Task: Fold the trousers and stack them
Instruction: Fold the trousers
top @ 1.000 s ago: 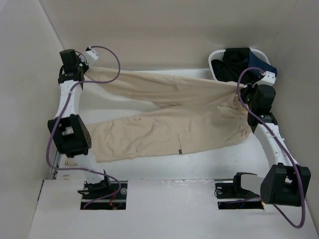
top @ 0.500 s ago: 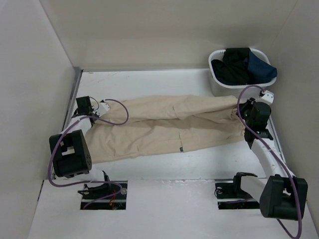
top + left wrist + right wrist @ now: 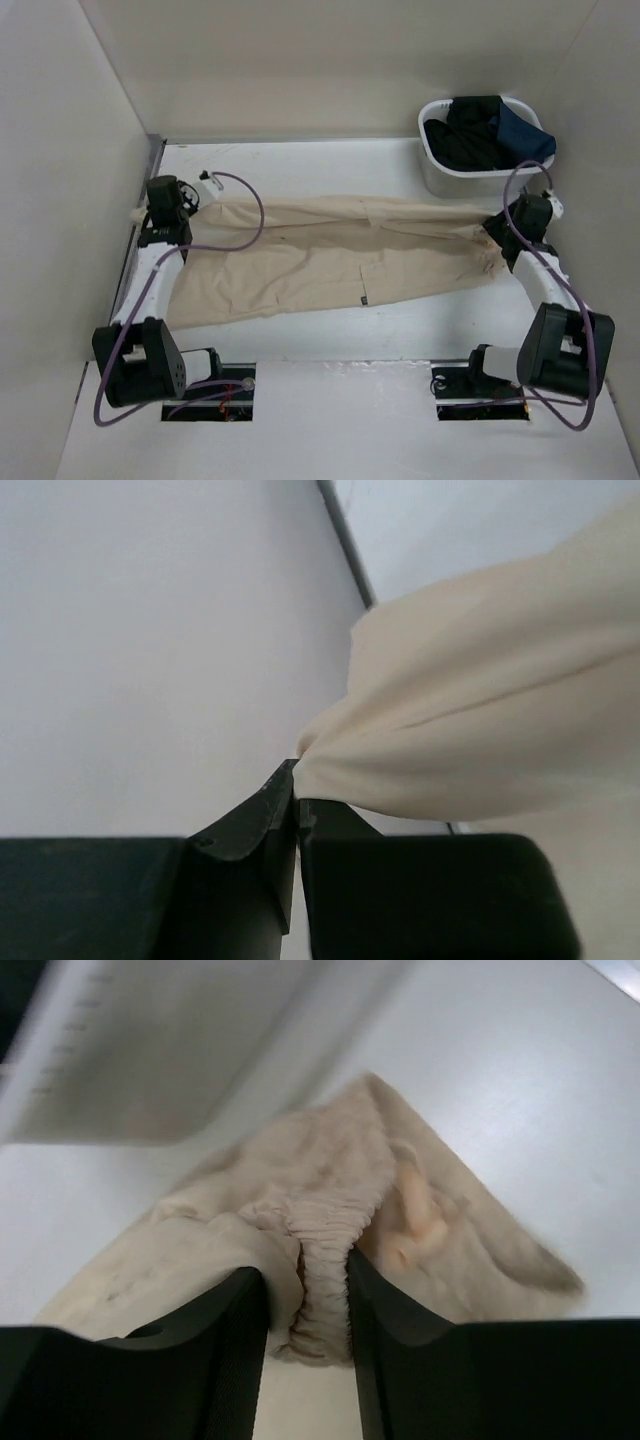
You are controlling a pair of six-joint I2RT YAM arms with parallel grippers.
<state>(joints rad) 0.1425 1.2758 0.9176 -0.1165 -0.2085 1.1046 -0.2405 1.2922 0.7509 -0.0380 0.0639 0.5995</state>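
one pair of long light beige cotton trousers [image 3: 330,255], spread across the white table [image 3: 300,165], long axis left to right, one leg partly over the other; leg hem pinched in the fully closed left gripper [image 3: 296,790], gathered waistband loose between the opening fingers of the right gripper [image 3: 305,1290]; hems nearest the left arm, so likely hem-to-waist next; small dark tag [image 3: 362,298] on the near leg; hard to tell whether the held far edge touches the table; white plastic basket [image 3: 450,182] just beyond the waist, blurred in the right wrist view
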